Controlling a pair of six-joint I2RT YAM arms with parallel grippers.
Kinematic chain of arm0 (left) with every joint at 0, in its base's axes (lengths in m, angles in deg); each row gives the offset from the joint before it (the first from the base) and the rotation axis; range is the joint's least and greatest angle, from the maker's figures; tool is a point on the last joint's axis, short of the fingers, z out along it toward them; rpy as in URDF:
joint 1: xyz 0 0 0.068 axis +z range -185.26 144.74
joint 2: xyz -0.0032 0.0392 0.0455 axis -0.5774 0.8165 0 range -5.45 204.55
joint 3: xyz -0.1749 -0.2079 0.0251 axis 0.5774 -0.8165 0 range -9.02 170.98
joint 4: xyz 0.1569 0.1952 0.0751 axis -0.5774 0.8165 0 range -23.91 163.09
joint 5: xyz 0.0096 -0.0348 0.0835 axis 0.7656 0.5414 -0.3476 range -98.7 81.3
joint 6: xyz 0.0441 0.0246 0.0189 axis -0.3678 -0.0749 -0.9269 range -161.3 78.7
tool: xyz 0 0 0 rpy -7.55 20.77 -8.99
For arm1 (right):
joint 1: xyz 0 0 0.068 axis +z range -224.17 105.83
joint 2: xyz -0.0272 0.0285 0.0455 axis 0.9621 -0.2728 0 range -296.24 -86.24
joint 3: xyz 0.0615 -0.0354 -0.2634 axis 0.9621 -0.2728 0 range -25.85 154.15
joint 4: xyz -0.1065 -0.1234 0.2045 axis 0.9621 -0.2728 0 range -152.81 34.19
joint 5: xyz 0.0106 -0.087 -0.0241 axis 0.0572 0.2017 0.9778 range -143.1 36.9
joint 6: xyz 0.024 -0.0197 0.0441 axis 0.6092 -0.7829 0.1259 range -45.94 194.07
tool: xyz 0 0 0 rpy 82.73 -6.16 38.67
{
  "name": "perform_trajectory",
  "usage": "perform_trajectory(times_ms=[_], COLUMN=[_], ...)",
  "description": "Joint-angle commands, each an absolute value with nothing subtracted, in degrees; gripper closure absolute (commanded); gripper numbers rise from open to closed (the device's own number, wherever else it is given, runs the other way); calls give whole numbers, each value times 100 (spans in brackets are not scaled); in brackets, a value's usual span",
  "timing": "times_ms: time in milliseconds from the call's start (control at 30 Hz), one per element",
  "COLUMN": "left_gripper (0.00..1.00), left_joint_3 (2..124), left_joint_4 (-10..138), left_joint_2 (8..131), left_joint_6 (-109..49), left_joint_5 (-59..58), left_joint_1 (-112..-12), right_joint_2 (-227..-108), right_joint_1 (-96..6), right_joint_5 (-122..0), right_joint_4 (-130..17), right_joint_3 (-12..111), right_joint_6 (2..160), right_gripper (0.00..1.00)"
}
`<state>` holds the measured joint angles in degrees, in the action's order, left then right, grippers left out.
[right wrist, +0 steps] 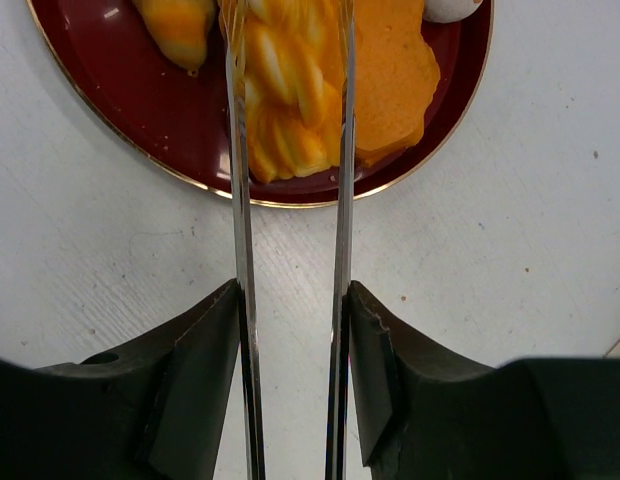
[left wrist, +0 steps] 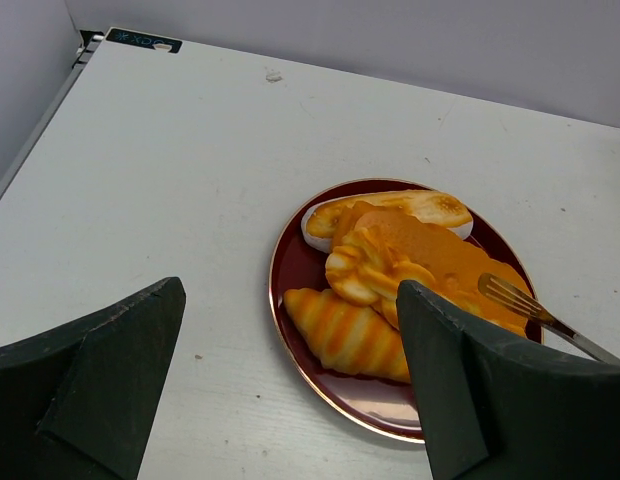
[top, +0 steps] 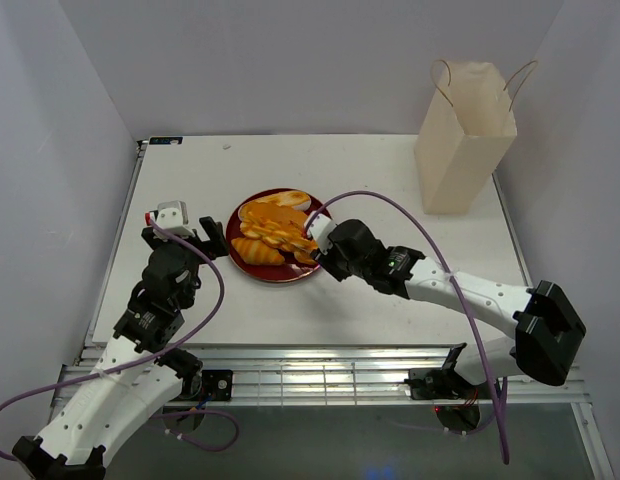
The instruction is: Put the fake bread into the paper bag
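**Tongs over the plate, bread not bagged**

Tongs (right wrist: 341, 200) sit in the right gripper (right wrist: 292, 305), with one finger pressed against the outside of each arm. The two arms run roughly parallel with a gap between them, so they are partly squeezed and not pressed together. In the right wrist view they straddle a twisted pastry (right wrist: 285, 95) on the dark red plate (right wrist: 120, 95). The tips are cut off at the top of that frame, so it's unclear whether they actually pinch it. The left wrist view shows one forked tip (left wrist: 508, 295) lying over the flat orange slice (left wrist: 440, 250).

The fake bread (top: 272, 232) is all piled on the plate, near the middle of the white table (top: 370, 170):
- a croissant (left wrist: 345, 335) at the near-left rim
- the twisted pastry beside it
- the orange slice
- a long loaf (left wrist: 390, 208) along the far side

The paper bag (top: 465, 140) stands upright at the far right corner of the table, handles up, well apart from the plate. Its inside is not visible.

The left gripper (left wrist: 290, 288) has its fingers spread wide and holds nothing. It sits just beside the plate's left edge.
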<state>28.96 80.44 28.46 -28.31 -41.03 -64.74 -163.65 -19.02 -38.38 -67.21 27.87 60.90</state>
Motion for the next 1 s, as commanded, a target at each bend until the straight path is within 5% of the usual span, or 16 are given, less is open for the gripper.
perform_trajectory(times_ms=[0,633,967], left_gripper=[3,3,3], left_joint_3=[2895,2895,2895], left_joint_4=[7945,7945,7945], left_joint_2=[2760,2698,2663], left_joint_6=[-2821,-2821,-2812], left_joint_5=[-4025,-3981,-3972], left_joint_1=[-6506,-6506,-6506], right_joint_2=[-16534,-17325,-17229], right_joint_1=[-1863,-1862,-1871], right_joint_5=[-3745,-4141,-4202], right_joint_4=[-6311,-6135,-6424], right_joint_3=[3207,3383,3603], right_joint_6=[5948,6018,6071], right_gripper=[50,54,75])
